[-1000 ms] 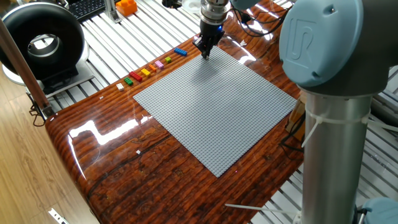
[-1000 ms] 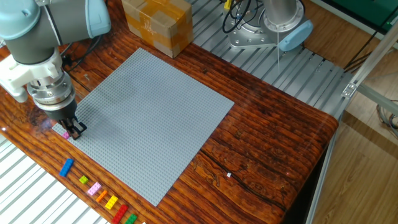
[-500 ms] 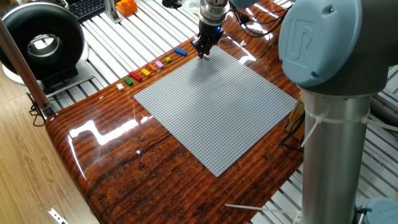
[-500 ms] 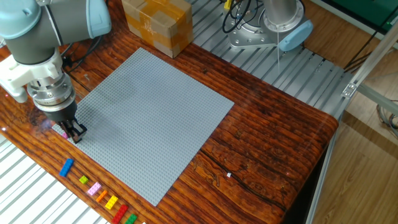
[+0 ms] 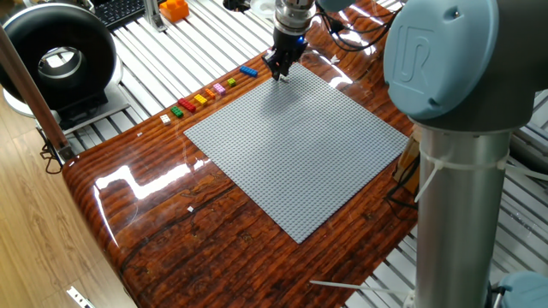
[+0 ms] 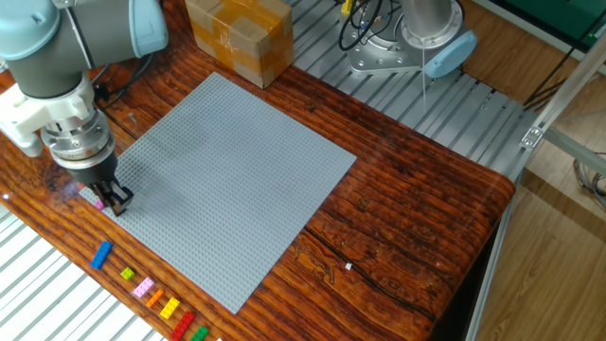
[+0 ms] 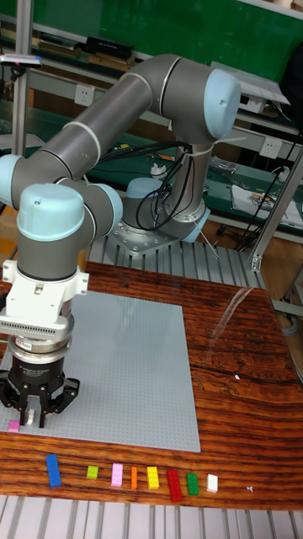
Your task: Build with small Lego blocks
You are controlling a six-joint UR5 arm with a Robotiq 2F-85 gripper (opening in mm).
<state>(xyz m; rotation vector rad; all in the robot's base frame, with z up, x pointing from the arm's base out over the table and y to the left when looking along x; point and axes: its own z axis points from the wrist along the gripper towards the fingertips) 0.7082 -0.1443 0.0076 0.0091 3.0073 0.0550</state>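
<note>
Gripper (image 7: 31, 414) hovers at the grey studded baseplate's (image 7: 126, 370) near-left corner beside a tiny pink brick (image 7: 13, 427); grip state unclear.

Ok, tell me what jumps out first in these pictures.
The big grey baseplate fills the middle of the wooden table. The arm's pincer hangs low at one corner of it, by a pink block. A row of coloured blocks lines the table edge alongside.

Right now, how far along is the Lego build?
Barely started. A tiny pink brick sits at the corner of the large grey studded baseplate, beside the end effector; whether it is gripped is unclear. Left: the row of small coloured bricks lies unused on the wooden table.
</note>
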